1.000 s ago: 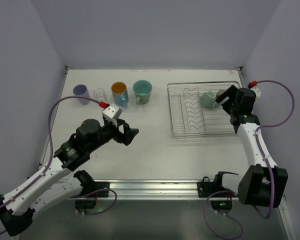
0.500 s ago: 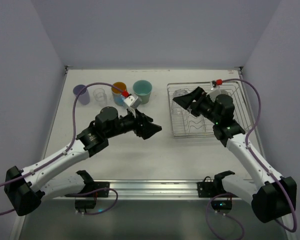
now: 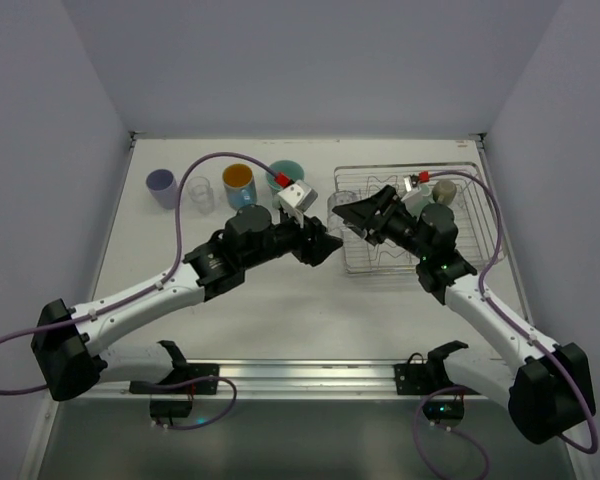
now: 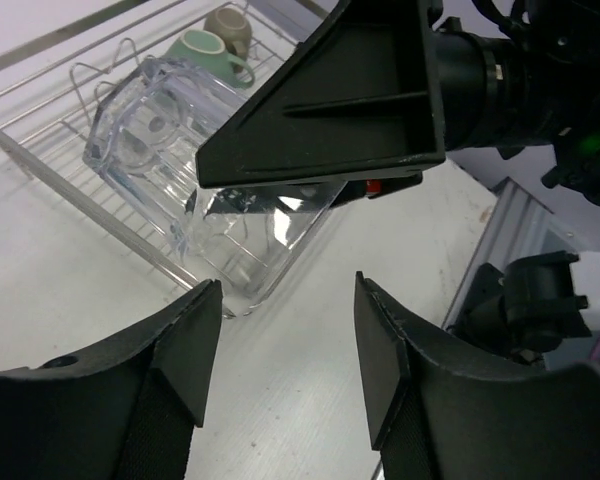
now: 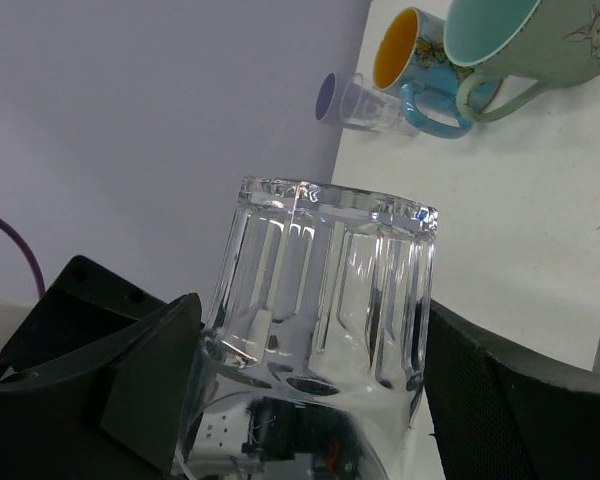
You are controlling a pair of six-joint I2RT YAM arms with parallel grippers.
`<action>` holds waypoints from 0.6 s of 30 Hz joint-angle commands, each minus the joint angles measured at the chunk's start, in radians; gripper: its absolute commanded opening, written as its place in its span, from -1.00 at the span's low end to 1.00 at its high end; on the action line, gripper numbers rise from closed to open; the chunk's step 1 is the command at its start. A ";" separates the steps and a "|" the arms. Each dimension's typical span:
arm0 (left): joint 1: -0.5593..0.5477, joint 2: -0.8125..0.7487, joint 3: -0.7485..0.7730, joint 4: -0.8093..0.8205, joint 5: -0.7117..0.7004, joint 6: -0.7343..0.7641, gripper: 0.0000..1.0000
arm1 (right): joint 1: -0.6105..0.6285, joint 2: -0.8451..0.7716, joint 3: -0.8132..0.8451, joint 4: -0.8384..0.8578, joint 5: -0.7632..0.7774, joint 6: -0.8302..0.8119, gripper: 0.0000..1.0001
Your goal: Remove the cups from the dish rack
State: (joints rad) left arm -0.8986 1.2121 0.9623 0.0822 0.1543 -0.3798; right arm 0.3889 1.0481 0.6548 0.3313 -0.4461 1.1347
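White table (image 3: 280, 310), matte, rectangular, seen from above. Enclosed on three sides by plain lavender-grey walls: back wall (image 3: 310, 60), left wall (image 3: 40, 150), right wall (image 3: 570, 110). Silver metal rail (image 3: 310, 371) running along near edge of table. Below rail, grey surface (image 3: 310, 445), dimmer than tabletop. Same white tabletop filling lower part of left wrist view.

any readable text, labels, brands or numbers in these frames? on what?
No readable text in any view.
Blue mug: butterfly-like pattern, no letters.
Teal mug: faint line drawing, no words.
Clear glass in the right pincer: plain, unmarked.
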 commanded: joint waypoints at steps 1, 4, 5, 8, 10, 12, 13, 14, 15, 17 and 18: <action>-0.048 0.024 0.073 0.018 -0.143 0.093 0.17 | 0.008 0.004 -0.007 0.126 -0.031 0.066 -0.05; -0.077 0.033 0.081 0.008 -0.252 0.124 0.12 | 0.011 0.007 -0.009 0.130 -0.036 0.071 -0.05; -0.091 0.036 0.082 0.007 -0.280 0.131 0.11 | 0.013 0.012 -0.011 0.135 -0.037 0.079 -0.05; -0.127 0.056 0.088 0.008 -0.381 0.162 0.09 | 0.018 0.026 -0.018 0.158 -0.049 0.102 -0.06; -0.144 0.078 0.095 0.010 -0.467 0.196 0.07 | 0.021 0.029 -0.023 0.173 -0.057 0.111 -0.06; -0.175 0.092 0.101 0.010 -0.563 0.220 0.04 | 0.021 0.024 -0.030 0.173 -0.054 0.114 -0.07; -0.183 0.101 0.101 0.010 -0.593 0.228 0.00 | 0.021 0.020 -0.034 0.169 -0.043 0.114 -0.07; -0.194 0.102 0.098 0.016 -0.617 0.234 -0.03 | 0.022 0.017 -0.035 0.169 -0.040 0.114 -0.07; -0.197 0.102 0.095 0.021 -0.657 0.243 -0.05 | 0.022 0.009 -0.038 0.169 -0.039 0.114 -0.07; -0.203 0.098 0.079 0.033 -0.700 0.252 -0.07 | 0.021 0.003 -0.038 0.158 -0.028 0.111 -0.07; -0.203 0.095 0.073 0.040 -0.706 0.255 -0.06 | 0.021 -0.002 -0.040 0.157 -0.026 0.111 -0.07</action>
State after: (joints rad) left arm -1.0863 1.3128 1.0183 0.0437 -0.4309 -0.1677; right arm 0.3969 1.0798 0.6121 0.4042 -0.4412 1.2186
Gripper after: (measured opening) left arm 0.469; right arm 0.829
